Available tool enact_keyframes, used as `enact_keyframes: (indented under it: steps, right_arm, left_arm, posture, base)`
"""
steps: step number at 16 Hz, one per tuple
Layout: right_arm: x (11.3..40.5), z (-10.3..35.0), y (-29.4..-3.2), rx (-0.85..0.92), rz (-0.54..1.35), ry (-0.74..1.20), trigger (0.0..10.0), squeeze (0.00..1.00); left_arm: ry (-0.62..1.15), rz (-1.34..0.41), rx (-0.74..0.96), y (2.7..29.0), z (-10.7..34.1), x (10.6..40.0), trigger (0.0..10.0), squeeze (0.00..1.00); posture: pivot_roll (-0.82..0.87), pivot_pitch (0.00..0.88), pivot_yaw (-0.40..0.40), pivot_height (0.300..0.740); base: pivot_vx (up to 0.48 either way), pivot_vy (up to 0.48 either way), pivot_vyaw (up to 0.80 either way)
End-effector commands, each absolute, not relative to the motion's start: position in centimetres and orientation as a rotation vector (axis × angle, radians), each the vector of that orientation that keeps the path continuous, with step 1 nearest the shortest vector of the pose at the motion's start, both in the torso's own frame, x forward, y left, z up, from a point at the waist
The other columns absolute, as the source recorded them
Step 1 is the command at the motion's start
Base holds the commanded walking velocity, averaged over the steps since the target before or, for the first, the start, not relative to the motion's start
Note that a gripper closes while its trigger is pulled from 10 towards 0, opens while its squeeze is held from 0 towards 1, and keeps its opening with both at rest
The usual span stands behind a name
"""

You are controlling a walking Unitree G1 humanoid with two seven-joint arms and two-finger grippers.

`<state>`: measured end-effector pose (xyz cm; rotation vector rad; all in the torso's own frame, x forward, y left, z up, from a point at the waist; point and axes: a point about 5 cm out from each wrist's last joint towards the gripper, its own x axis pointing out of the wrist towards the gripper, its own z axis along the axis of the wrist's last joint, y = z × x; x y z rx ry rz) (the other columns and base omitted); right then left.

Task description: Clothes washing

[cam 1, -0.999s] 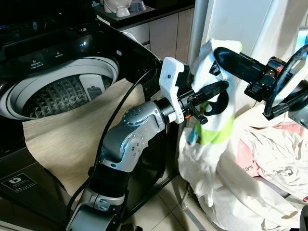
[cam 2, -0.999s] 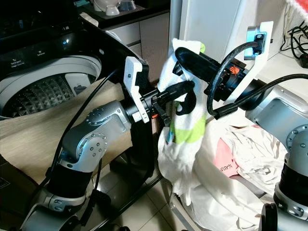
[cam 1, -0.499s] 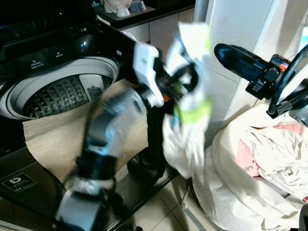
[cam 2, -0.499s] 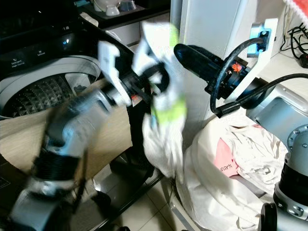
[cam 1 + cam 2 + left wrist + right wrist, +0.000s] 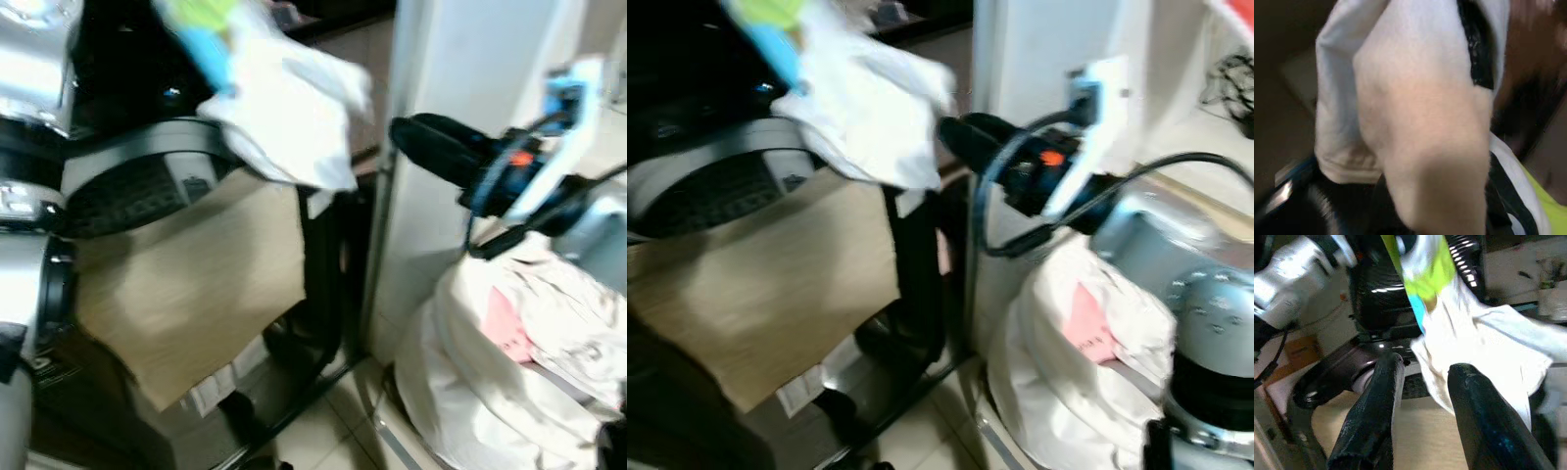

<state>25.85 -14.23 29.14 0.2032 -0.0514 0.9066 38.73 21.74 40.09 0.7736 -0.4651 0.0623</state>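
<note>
Left eye view gives me the white garment (image 5: 279, 113) high over the washing machine (image 5: 147, 176), its green and blue patch at the top, the cloth hanging above the drum opening and the machine's right edge. In the left wrist view the cloth (image 5: 1415, 122) fills the lens right up against the camera, with a strip of black finger showing beside it; I take it the left gripper has the garment clamped, though I cannot make out how wide the fingers stand. The left arm (image 5: 24, 196) is a silver blur at the near left edge.

My right gripper (image 5: 1418, 382) hangs free, its two black fingers (image 5: 1374, 416) parted by a moderate gap with nothing between them. It points toward the garment from the right, apart from it, in front of the white panel (image 5: 470, 78).

I can read no writing; the frames are blurred.

A tan cloth (image 5: 191, 284) drapes over the machine's front edge and down its face. To the right, the heap of white laundry (image 5: 509, 372) with a pink piece sits low beside the machine, a narrow strip of tiled floor (image 5: 323, 431) between them.
</note>
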Motion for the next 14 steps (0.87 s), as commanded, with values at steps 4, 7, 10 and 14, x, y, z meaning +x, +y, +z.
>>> enact_keyframes:
  steps: [4, 7, 10, 14]
  right_arm:
    - [25.2, 27.9, -12.7, 0.134, 0.926, -0.006, 10.0, 0.0]
    - [24.9, 26.4, -12.4, 0.055, 0.924, 0.078, 10.0, 0.0]
    - [24.9, 25.8, -12.3, 0.032, 0.935, 0.106, 10.0, 0.0]
    - [25.1, 25.7, -12.4, 0.018, 0.938, 0.111, 10.0, 0.0]
  left_arm:
    - [-0.072, 0.156, 0.814, 25.6, 34.0, 40.6, 10.0, 0.0]
    - [0.069, 0.107, 0.744, 26.8, 32.2, 40.6, 10.0, 1.0]
    - [0.133, 0.062, 0.699, 27.2, 31.7, 40.5, 10.0, 1.0]
    - [0.131, 0.069, 0.672, 27.8, 32.3, 40.3, 10.0, 1.0]
  posture:
    - [-0.12, 0.0, 0.114, 0.74]
    - [-0.12, 0.0, 0.114, 0.74]
    - [-0.11, 0.0, 0.106, 0.74]
    - [-0.1, 0.0, 0.099, 0.74]
  base:
    - [0.0, 0.0, 0.0]
    - [0.0, 0.0, 0.0]
    - [0.0, 0.0, 0.0]
    - [0.0, 0.0, 0.0]
